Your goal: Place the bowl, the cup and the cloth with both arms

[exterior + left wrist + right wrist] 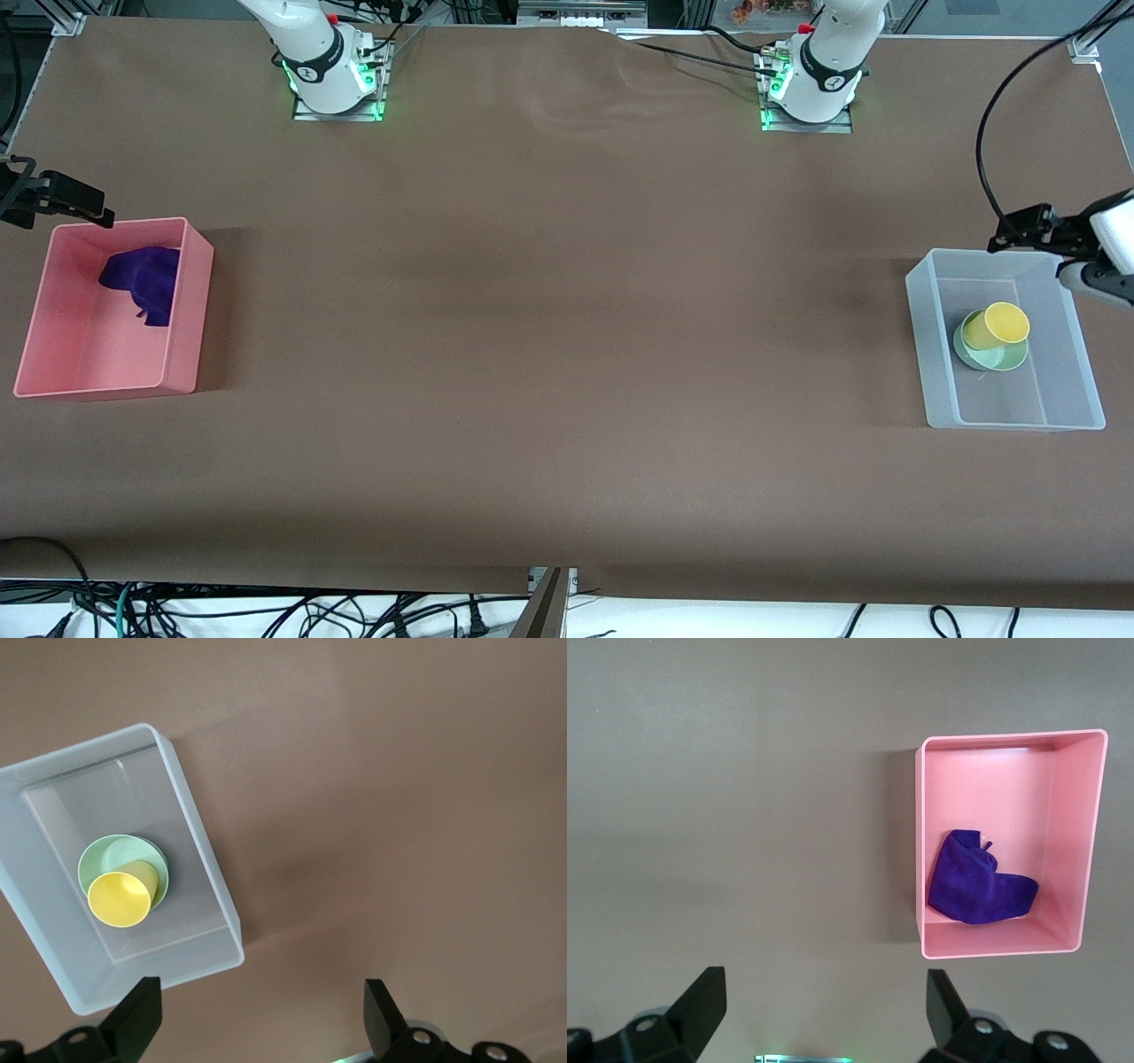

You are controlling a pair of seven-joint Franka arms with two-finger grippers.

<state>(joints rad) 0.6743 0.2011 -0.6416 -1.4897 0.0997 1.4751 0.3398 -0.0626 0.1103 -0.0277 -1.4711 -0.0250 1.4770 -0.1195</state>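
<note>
Brown table [549, 354]; cup [998, 325] partly hides bowl [990, 356].

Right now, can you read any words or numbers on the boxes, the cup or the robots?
None can be read.
Pink bin, clear bin, cup, bowl and cloth: no writing.
Arm bases: a small round mark each, too small to read.

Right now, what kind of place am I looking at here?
Probably a robotics lab bench. Two white arms are bolted to a brown-covered table, loose cables hang along its edge, and a pink bin and a clear bin hold a cloth, cup and bowl.
</note>
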